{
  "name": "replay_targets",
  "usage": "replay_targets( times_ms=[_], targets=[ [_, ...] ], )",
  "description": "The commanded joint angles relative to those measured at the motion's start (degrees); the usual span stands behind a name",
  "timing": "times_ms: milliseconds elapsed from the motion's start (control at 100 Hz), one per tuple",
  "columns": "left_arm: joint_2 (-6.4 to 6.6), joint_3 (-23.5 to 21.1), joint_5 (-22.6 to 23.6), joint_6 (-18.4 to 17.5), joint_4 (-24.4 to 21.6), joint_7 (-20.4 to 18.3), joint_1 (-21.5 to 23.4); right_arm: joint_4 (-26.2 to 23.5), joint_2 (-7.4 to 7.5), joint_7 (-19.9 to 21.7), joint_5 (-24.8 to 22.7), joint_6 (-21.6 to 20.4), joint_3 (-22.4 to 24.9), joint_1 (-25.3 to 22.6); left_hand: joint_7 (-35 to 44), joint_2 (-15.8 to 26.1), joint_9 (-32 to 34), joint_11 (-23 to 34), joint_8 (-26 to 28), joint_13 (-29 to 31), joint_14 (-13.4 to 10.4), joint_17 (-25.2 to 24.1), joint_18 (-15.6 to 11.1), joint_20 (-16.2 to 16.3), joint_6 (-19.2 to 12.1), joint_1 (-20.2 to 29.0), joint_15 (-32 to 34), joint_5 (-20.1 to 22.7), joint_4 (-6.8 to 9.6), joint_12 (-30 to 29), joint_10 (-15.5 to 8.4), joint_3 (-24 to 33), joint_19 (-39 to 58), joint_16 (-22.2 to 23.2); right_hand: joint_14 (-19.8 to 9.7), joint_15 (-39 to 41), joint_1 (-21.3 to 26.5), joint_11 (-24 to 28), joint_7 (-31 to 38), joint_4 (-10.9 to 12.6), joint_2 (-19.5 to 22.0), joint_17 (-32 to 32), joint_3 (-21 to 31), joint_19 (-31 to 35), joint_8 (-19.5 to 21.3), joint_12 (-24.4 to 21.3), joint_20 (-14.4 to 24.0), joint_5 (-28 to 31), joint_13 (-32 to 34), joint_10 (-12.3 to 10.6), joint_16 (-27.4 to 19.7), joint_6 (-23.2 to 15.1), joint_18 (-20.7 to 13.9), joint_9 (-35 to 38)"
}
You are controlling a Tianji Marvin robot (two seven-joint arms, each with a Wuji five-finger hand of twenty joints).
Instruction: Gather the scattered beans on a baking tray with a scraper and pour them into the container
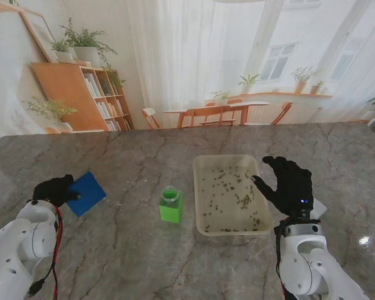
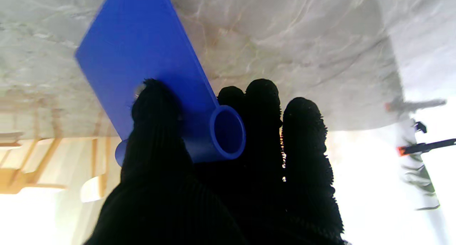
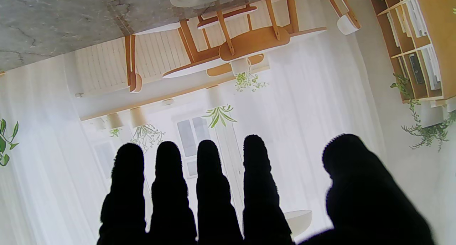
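Stand view: left hand (image 1: 55,189) sits at the near-left of the marble counter (image 1: 125,250), on the handle end of the blue scraper (image 1: 87,193). Grip isn't readable from there; the left wrist view settles it: thumb over the scraper's (image 2: 139,56) flat blade, the other fingers (image 2: 306,131) curled behind its hollow tubular handle, so the left hand (image 2: 221,166) is clamped on the scraper. Baking tray (image 1: 203,165) is right of centre with beans (image 1: 237,195) scattered across it, thicker toward its right side. Green container (image 1: 170,206) stands just left of the tray, apart from it. Right hand (image 1: 289,185) is beside the tray's right rim, fingers spread, holding nothing; right wrist view shows all five fingers (image 3: 210,188) splayed against the room backdrop. No readable labels or writing anywhere.
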Motion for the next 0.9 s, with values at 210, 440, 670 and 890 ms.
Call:
replay_targets(
  times_ms=[210,440,670,890],
  targets=[
    [-0.28,-4.27,-0.68,-5.78,-7.7,2.36,4.22,0.31,-0.14,0.28,0.17,-1.02,-0.2,0.16,1.13,6.4,0.71,1.18,1.61,-1.4,-2.44,-0.46,-2.28,0.5,-5.28,9.15,-0.39,0.15,2.76,0.14,-5.35,13.99,-0.13,-0.98,-1.48,0.03,-0.74,0.57,0.24,2.22,1.07,0.45,-1.13,-0.98,0.86,0.45,1.56,-0.07,1.02,-1.27,0.49,-1.13,0.64,0.43],
    [-0.69,-6.07,-2.24,-10.04,-12.38,3.73,5.72,0.25,-0.02,0.88,0.39,-2.74,-0.24,0.87,0.79,7.02,0.1,0.7,1.19,-2.22,-2.61,-1.23,-2.32,0.49,-5.72,9.15,-0.93,-0.33,2.58,0.19,-5.38,13.96,-0.93,-0.99,-1.76,0.23,-0.64,0.64,0.12,2.24,0.97,1.26,-1.08,-0.74,0.81,0.49,1.73,-0.28,1.8,-1.56,0.59,-1.25,0.82,0.75],
    [-0.72,-5.85,-1.78,-16.64,-17.71,4.62,4.94,-1.17,0.88,4.42,-1.13,-8.64,0.56,3.63,0.45,7.91,-1.03,0.45,1.09,-3.08,-2.81,-1.66,-2.64,0.79,-5.23,9.15,-1.07,-1.57,3.08,0.42,-5.39,13.35,-1.42,-0.67,-2.9,2.56,-0.64,1.1,-0.84,2.27,0.63,3.41,-1.01,1.28,0.58,0.98,3.29,-2.31,4.06,-1.99,2.03,-0.09,0.53,0.71],
    [-0.93,-1.95,-1.63,-21.07,-20.77,7.5,2.36,-2.77,1.63,9.79,-1.1,-14.31,0.97,7.63,0.35,8.43,-1.84,0.59,0.96,-3.62,-3.11,-2.2,-2.93,1.0,-5.22,9.15,-0.87,-2.35,3.44,0.46,-5.39,12.98,-1.66,-0.34,-6.12,12.24,-2.61,5.53,-1.7,2.16,-0.21,7.66,-0.07,4.58,0.54,8.36,8.01,-3.23,7.23,-4.08,8.05,1.47,-0.95,2.42]
  ],
)
